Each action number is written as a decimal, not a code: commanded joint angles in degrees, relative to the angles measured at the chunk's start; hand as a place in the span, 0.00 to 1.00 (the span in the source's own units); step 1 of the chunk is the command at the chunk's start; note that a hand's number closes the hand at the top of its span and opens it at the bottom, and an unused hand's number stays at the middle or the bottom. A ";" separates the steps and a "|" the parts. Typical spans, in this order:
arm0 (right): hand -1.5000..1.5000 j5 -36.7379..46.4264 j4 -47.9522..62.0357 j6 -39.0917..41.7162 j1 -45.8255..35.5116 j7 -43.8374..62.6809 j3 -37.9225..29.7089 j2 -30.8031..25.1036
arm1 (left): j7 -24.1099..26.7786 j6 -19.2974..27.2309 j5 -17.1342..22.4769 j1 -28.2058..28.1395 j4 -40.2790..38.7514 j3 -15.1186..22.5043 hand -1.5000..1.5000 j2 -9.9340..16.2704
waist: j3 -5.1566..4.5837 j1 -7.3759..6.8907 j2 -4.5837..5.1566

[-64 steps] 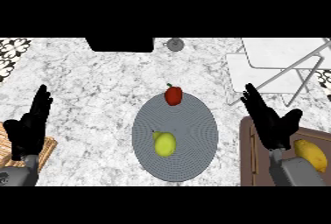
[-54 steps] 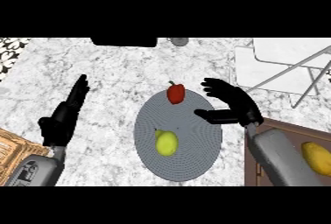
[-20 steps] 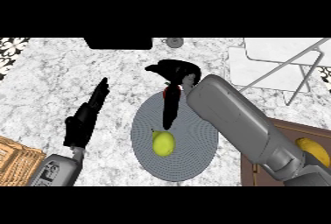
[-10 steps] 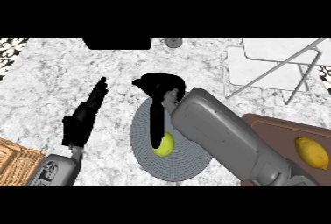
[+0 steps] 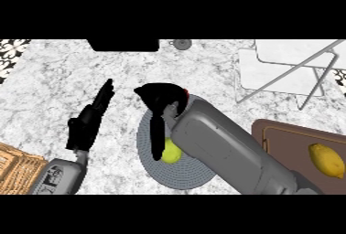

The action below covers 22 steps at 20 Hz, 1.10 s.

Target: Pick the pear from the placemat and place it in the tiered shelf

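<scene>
Yellow-green, the pear [image 5: 170, 152] lay on the grey round placemat [image 5: 177, 176], partly hidden behind my right fingers, so I could not tell which way it pointed. My right hand [image 5: 159, 94] hung over the mat's far edge, fingers pointing down toward the pear. A red fruit [image 5: 187, 93] peeked beside it. My left hand [image 5: 90, 121] rested open, well left. A lemon [image 5: 326, 160] lay on the brown board [image 5: 286, 137]; the white tiered shelf [image 5: 287, 68] stood far right.

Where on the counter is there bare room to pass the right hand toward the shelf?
Bare marble lies between the placemat and the tiered shelf, above the cutting board. More lies left of the left hand. Crowded over the placemat: right hand, pear, a red fruit.
</scene>
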State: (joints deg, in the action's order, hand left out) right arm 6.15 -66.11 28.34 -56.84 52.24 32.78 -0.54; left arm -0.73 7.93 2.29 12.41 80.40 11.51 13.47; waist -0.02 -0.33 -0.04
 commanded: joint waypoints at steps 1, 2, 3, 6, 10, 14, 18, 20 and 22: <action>0.00 -0.47 -3.60 1.01 0.07 6.89 -0.57 0.51 | 1.21 -0.03 -0.87 1.62 -3.87 -1.63 0.50 -1.46 | -0.01 0.30 -0.01; 0.00 1.35 0.35 -0.07 1.32 2.35 1.33 0.51 | 1.03 0.48 -1.83 -1.89 0.44 -0.31 0.50 -1.32 | 0.00 -0.18 0.02; 0.00 -1.77 -0.05 -1.61 0.09 4.80 3.22 0.52 | 2.16 0.05 -2.28 -2.09 -1.14 -0.27 0.50 -1.31 | -0.01 -0.34 0.03; 0.00 0.31 -1.32 -0.44 1.17 4.83 1.34 0.52 | -0.94 -0.46 -2.08 -2.31 3.89 -0.62 0.50 -1.36 | 0.01 -0.17 -0.05; 0.00 2.01 -1.86 -1.18 4.65 4.06 4.18 0.51 | -0.09 -2.35 -1.40 1.36 -0.95 -2.78 0.50 -1.41 | 0.00 0.25 0.00; 0.00 1.98 -3.79 -1.81 4.79 5.79 4.53 0.52 | 0.84 -3.79 -1.55 -3.73 2.75 -3.28 0.50 -0.38 | 0.01 0.05 -0.05; 0.00 2.50 2.65 -3.95 2.65 1.44 5.30 0.52 | 2.33 -2.82 -3.34 -2.55 -0.36 -2.50 0.50 -3.20 | 0.00 -0.14 0.10; 0.00 0.85 1.82 -4.08 3.41 3.52 7.45 0.53 | -3.09 -1.65 -3.59 -1.57 4.09 -2.64 0.50 -3.36 | 0.01 -0.27 0.02; 0.00 1.13 1.62 -4.96 3.15 3.71 9.70 0.53 | -0.39 -3.67 -2.65 3.30 -1.83 -4.99 0.50 -3.00 | -0.01 -0.03 0.10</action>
State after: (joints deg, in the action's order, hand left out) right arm 6.93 -64.48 23.82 -53.85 53.30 40.55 -0.28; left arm -1.07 5.41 -0.97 11.68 81.25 8.64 10.64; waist -0.02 -0.55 0.02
